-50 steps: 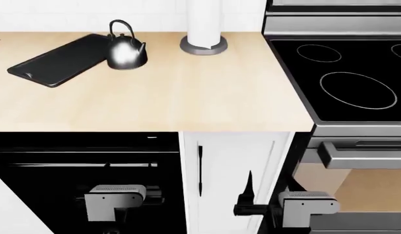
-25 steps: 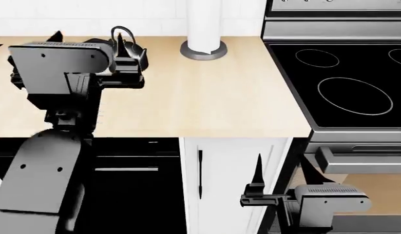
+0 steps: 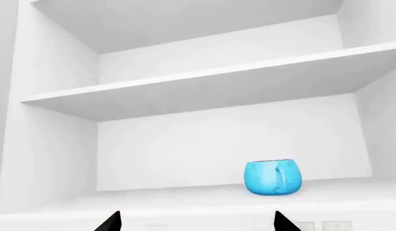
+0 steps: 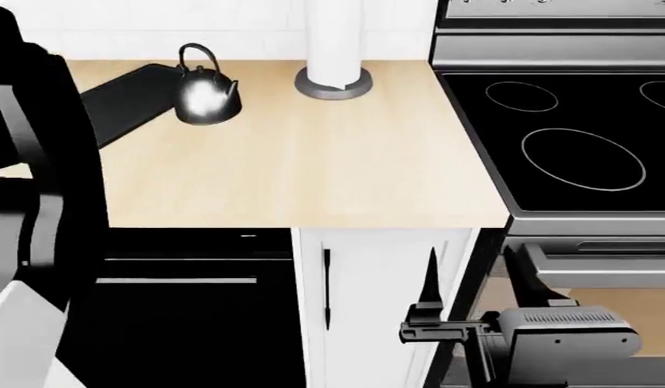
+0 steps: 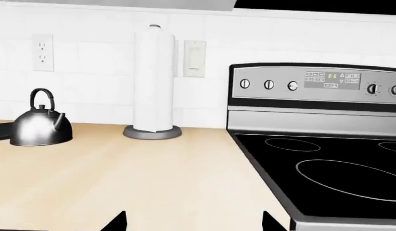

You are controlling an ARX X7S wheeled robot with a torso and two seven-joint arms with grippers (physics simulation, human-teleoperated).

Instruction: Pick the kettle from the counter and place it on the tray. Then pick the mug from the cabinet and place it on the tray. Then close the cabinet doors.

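The white cabinet [image 3: 57, 144] is open, and the round blue mug [image 3: 273, 177] sits alone on its low shelf [image 3: 185, 199]. The shelf above it has room all along. The left gripper [image 3: 194, 224] points at the shelf, with the mug toward 1 o'clock from it. Its two dark tips are spread wide and hold nothing.

In the head view, the shiny round kettle [image 4: 207, 95] with a thin arched handle sits at 11 o'clock on the smooth pale wood counter [image 4: 310, 162]. It sits just past the right end of the flat black tray [image 4: 122, 97]. A tall white paper towel roll [image 4: 334, 48] stands at 12 o'clock. The black glass stove [image 4: 570, 137] lies at 2 o'clock.

The right gripper [image 4: 431, 319] hangs low in front of the counter's edge. Its tips are spread and hold nothing.
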